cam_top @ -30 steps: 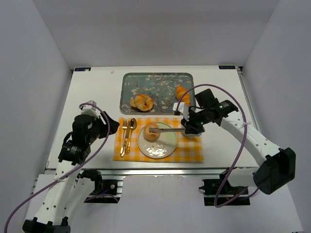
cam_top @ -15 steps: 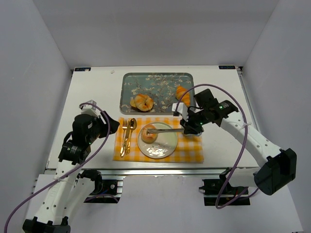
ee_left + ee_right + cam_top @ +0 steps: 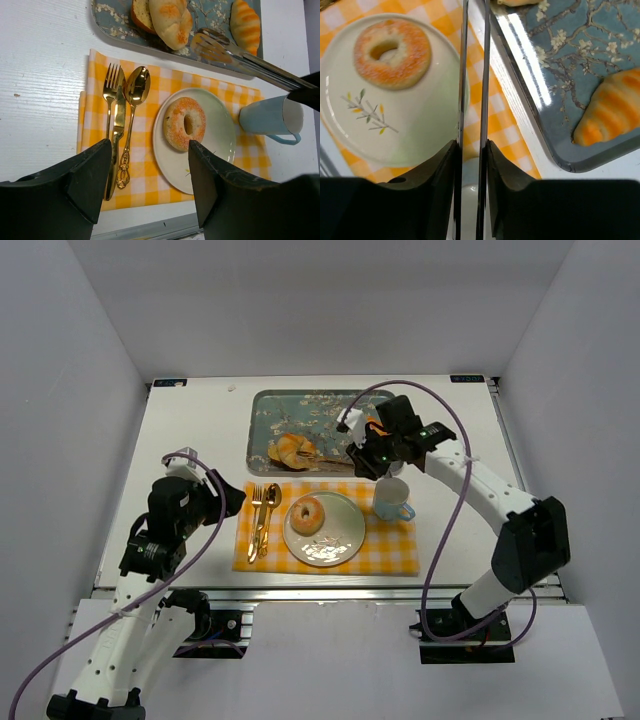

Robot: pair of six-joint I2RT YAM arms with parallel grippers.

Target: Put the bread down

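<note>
**Task item.** The ring-shaped bread (image 3: 185,123) lies flat on the left half of the white plate (image 3: 220,135). No tool touches it. The plate sits on the yellow checked mat (image 3: 95,115) on the counter (image 3: 40,90).

**Right tool.** The right tool (image 3: 471,147) is clamped on a pair of metal tongs (image 3: 462,75). The two blades run almost parallel with a narrow gap between them. The tong tips are over the tray (image 3: 107,15), just beside the split roll (image 3: 167,17), and nothing is held between them.

**Left tool.** The left tool (image 3: 148,150) hangs beside the far left corner of the mat. Its fingers are spread wide and it is empty.

**Surroundings.**
- Fork (image 3: 110,95), knife (image 3: 117,135) and spoon (image 3: 137,85) lie side by side on the mat, left of the plate.
- A pale blue mug (image 3: 267,117) stands on the mat just right of the plate, below the right arm.
- A croissant (image 3: 246,25) lies in the right part of the tray, close to the tong shafts.

**Obstructions.** In the overhead view the right arm covers part of the croissant and the right end of the tray.
</note>
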